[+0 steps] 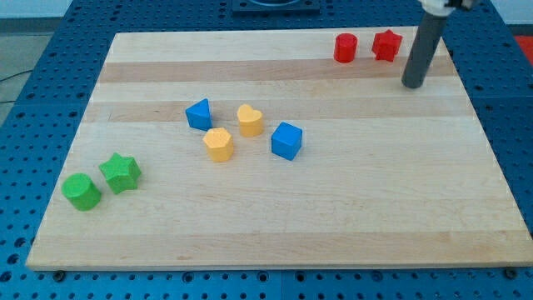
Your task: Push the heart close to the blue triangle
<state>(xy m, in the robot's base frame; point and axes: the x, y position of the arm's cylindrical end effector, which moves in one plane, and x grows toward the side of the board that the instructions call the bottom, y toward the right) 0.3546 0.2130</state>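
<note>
A yellow heart block point(250, 120) lies near the board's middle. The blue triangle block point(199, 114) lies just to its left, a small gap between them. My tip point(412, 84) is far off at the view's upper right, just below and right of the red star block point(386, 45). It touches no block.
A yellow hexagon block point(218, 143) lies below the triangle and heart. A blue cube point(286, 140) lies right of the heart. A red cylinder point(346, 47) is at the top right. A green star point(122, 172) and green cylinder point(82, 192) lie at the left. The wooden board point(375, 200) sits on a blue perforated table.
</note>
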